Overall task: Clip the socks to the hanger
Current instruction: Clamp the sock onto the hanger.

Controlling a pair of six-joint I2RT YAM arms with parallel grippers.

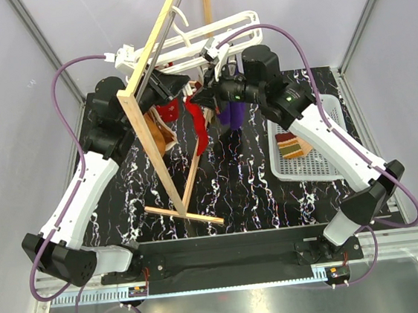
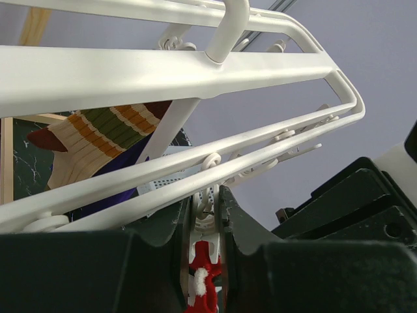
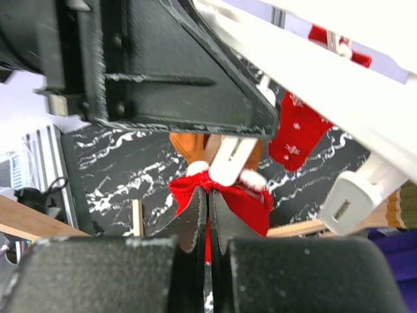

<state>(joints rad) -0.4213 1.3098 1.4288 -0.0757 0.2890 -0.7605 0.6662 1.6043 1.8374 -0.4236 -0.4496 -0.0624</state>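
- The hanger (image 2: 163, 72) hangs up high over the far edge of the surface (image 1: 242, 190), near the middle.
- The left gripper (image 2: 206, 208) is clenched on a white peg (image 3: 228, 160) that hangs under the hanger's bars.
- The right gripper (image 3: 207, 199) is squeezed tight on the top edge of the red sock (image 3: 251, 205), right below that peg.
- The red sock's white edge touches the bottom of the peg.
- The two grippers meet tip to tip, so there is very little room between them.
- The wooden stand (image 1: 154, 132) has a slanted post just beside the left gripper.
- A purple sock (image 1: 233, 113) hangs close by the right gripper.
- The white basket (image 1: 322, 163) sits by the right edge of the surface, with a striped sock (image 1: 292, 146) lying in it.
- Dark surface shows between the stand's foot and the basket.
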